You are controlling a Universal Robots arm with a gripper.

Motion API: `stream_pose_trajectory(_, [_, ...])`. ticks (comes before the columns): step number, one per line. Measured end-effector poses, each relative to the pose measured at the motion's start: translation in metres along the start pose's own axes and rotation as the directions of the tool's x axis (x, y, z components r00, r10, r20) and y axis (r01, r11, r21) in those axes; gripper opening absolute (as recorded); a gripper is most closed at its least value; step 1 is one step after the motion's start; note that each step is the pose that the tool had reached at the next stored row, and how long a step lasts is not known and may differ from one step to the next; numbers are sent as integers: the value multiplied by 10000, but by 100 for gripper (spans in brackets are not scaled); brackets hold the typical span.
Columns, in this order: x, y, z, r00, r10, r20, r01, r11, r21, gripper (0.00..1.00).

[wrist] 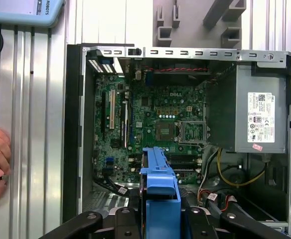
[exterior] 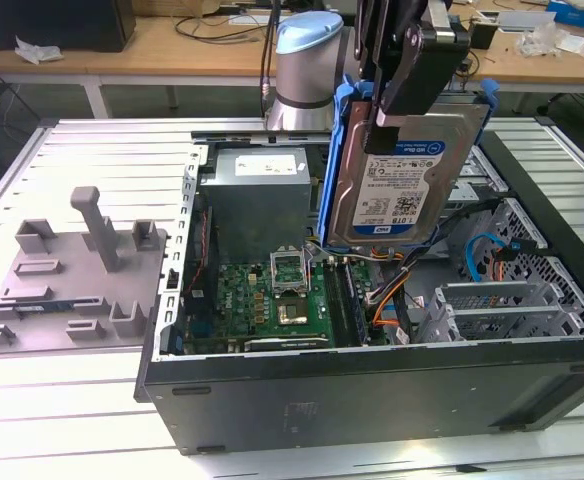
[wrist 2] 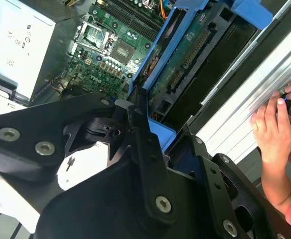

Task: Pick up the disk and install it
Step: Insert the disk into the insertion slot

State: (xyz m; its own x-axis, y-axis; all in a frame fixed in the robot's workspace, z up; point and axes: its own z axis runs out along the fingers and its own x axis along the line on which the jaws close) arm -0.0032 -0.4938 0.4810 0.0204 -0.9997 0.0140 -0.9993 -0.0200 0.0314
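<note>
The fingers [exterior: 408, 80] are clamped on the disk [exterior: 397, 185], which hangs edge-down over the open computer case [exterior: 372, 378]. A slip would likely drop it onto the motherboard [exterior: 277, 290].

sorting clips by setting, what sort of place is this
Likely a robotics lab or workshop set up for computer assembly: an open desktop case lies on a slatted metal table, the gripper holds the disk above it, and wooden benches with cables stand behind.
</note>
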Motion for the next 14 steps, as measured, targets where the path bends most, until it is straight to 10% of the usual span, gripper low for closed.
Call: stream_pose_trajectory(14, [32, -1, 6, 9998, -7, 178, 5, 9999, 129, 37])
